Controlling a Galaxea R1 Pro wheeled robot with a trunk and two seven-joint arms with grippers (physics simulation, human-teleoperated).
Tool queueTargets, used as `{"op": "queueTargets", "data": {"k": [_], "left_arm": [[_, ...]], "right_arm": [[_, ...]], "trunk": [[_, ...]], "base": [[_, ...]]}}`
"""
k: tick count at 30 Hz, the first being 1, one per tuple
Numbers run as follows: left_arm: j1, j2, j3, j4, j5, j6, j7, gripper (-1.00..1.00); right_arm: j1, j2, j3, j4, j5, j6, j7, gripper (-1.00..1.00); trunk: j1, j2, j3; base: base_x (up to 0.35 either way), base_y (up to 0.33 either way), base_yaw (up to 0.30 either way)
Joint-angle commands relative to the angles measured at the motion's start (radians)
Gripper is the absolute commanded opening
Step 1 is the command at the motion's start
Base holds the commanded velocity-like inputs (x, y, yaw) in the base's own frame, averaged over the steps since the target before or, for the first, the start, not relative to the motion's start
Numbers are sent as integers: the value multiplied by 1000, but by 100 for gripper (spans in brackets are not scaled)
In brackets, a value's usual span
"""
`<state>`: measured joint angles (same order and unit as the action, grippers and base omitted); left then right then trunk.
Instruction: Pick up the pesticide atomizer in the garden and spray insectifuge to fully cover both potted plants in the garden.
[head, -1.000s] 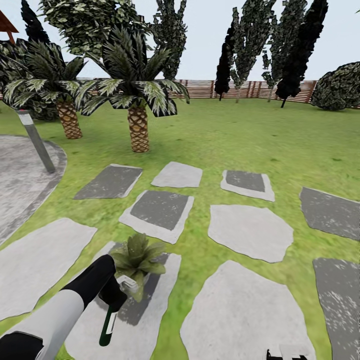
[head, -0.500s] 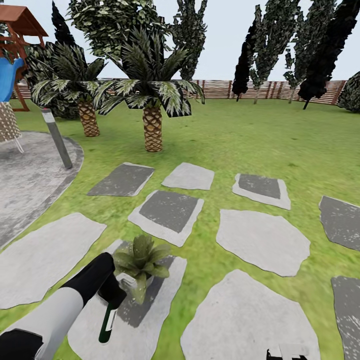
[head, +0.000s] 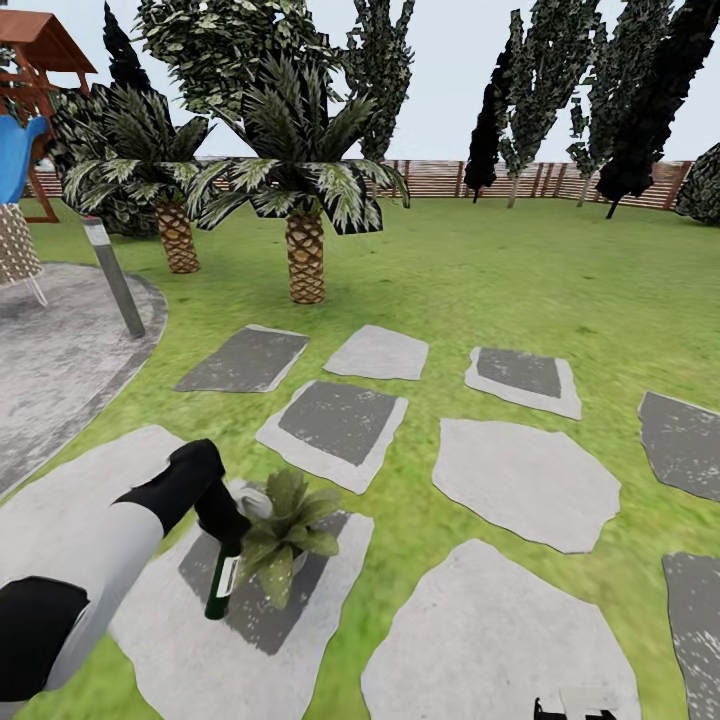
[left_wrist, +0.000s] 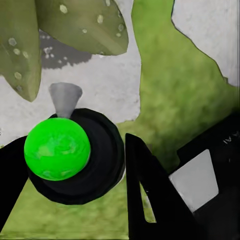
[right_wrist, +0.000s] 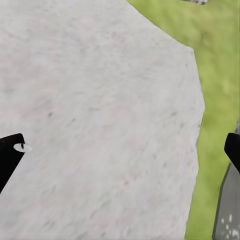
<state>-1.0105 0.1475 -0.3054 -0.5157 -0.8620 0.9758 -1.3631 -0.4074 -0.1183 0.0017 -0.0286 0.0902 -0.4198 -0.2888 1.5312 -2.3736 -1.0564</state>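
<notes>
While gripped, pesticide atomizer (head: 222, 583) upright, nozzle plantward.

left arm (head: 110, 560) now higher and farther forward, left gripper (head: 222, 527) with the pesticide atomizer (head: 222, 582) moved toward 12 o'clock, right against the potted plant (head: 285, 528)

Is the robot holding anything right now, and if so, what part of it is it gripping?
Yes. The left gripper holds the pesticide atomizer near its top, body hanging down beside the potted plant. The right gripper is open, holding nothing.
</notes>
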Motion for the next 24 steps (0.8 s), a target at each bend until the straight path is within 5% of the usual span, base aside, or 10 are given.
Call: {"op": "queueTargets", "data": {"k": [1,3,5,12,22,24], "left_arm": [[-4,1,-3,-3,-55,9,-51,-100],[-6,3,-4,-4,-129,9,-107,-100],[-1,3,-4,-3,-143,8,-115,-100],[-2,0,0,-5,-150,9,-120,-100],[5,-4,-7,-4,-153,9,-115,-100],[8,0,-6,-4,-194,9,-114,-100]], "right_arm": [[-1,0,0,0,10,-1,-7,100],[-1,0,0,0,10,-1,-9,100],[-1,1,0,0,10,-1,-9,100],[-1,2,0,0,10,-1,-10,100],[-1,-4,0,1,11,-1,-10,100],[-1,-4,0,1,10,-1,-11,100]], "trunk": [[0,0,-1],[0,0,-1],[0,0,-1],[0,0,-1],[0,0,-1],[0,0,-1]], "base": [[0,0,49],[0,0,204],[0,0,255],[91,0,256],[291,98,15],[43,27,0]]}}
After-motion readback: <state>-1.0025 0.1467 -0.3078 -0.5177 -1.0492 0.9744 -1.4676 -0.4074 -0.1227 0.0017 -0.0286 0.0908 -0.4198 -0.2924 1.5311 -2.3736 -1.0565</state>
